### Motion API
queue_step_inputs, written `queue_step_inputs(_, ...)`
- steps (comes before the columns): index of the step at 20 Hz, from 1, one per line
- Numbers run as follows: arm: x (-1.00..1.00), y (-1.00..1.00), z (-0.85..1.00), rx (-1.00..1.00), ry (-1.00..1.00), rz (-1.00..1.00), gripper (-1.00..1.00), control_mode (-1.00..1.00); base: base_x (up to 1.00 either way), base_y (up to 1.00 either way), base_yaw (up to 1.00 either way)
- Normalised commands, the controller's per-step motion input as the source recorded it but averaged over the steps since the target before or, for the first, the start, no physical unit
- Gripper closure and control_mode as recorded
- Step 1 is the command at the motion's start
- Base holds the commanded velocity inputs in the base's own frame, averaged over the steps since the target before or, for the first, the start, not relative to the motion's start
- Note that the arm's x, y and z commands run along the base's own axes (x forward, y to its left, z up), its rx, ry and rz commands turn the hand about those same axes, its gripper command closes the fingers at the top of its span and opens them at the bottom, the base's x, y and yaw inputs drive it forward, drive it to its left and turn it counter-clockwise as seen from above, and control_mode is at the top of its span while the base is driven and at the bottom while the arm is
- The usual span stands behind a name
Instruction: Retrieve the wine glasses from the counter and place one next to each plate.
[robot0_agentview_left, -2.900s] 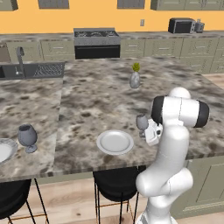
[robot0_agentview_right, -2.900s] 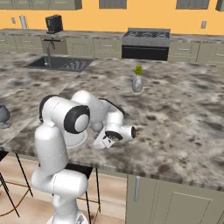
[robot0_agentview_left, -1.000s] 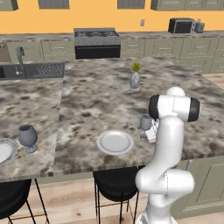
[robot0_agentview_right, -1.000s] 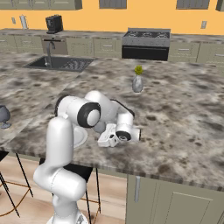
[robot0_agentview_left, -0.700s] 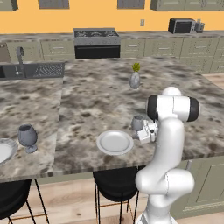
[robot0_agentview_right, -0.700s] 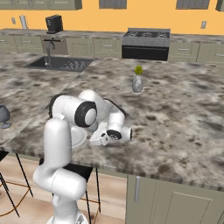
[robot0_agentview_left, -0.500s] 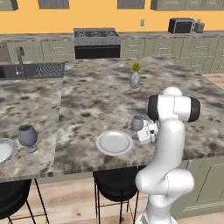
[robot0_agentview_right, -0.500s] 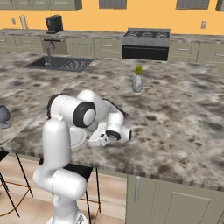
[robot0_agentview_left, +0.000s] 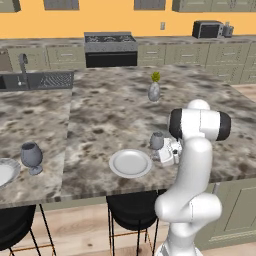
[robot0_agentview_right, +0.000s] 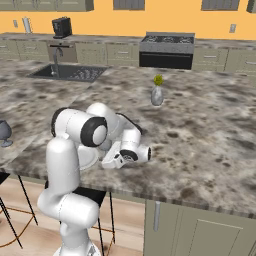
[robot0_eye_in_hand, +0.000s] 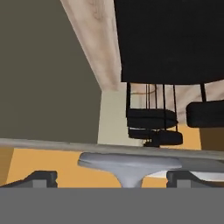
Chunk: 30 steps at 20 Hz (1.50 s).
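One wine glass (robot0_agentview_left: 157, 141) stands upright on the stone island just right of a white plate (robot0_agentview_left: 130, 163). My gripper (robot0_agentview_left: 161, 153) is low beside this glass, open. In the hand view, which is rolled over, the glass's round foot (robot0_eye_in_hand: 129, 162) lies between the two fingertips (robot0_eye_in_hand: 41, 177). My gripper (robot0_agentview_right: 107, 161) reaches left from the bent arm, which hides part of the plate (robot0_agentview_right: 87, 156) only in the right base view. A second wine glass (robot0_agentview_left: 31, 156) stands far left beside another plate (robot0_agentview_left: 5, 172); it also shows in the right base view (robot0_agentview_right: 4, 131). The counter (robot0_agentview_left: 150, 40) runs along the orange wall.
A grey vase (robot0_agentview_left: 154, 91) with a yellow-green sprig stands mid-island. A sink (robot0_agentview_left: 45, 80) is set in the top at the left. Stove (robot0_agentview_left: 111, 49) and microwave (robot0_agentview_left: 207, 29) sit on the back counter. Black stools (robot0_agentview_left: 131, 206) stand under the island's near edge.
The hand and the glass beside it shifted a little left, toward the plate, then held still. The jaws stayed wide apart.
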Motion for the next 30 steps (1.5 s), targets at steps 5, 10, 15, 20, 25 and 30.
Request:
queue_step_inputs(5, 0.26, -0.50, -0.04, -0.02, 0.06, -0.01, -1.00, -1.00, 0.00, 0.00, 0.00)
queue_step_inputs(10, -0.07, -0.35, 0.00, 0.00, 0.02, -0.02, -1.00, -1.00, 0.00, 0.00, 0.00)
queue_step_inputs(15, -0.92, -0.05, 0.15, 0.00, -0.03, 0.01, -1.00, -1.00, 0.00, 0.00, 0.00)
queue_step_inputs(20, -1.00, -0.07, 0.60, 0.00, -0.12, 0.01, -1.00, -1.00, 0.00, 0.00, 0.00)
queue_step_inputs(25, -0.99, 0.00, 1.00, 0.00, -0.16, 0.00, -1.00, -1.00, 0.00, 0.00, 0.00)
queue_step_inputs(30, -0.56, 0.05, 1.00, 0.01, -0.04, 0.00, -1.00, -1.00, 0.00, 0.00, 0.00)
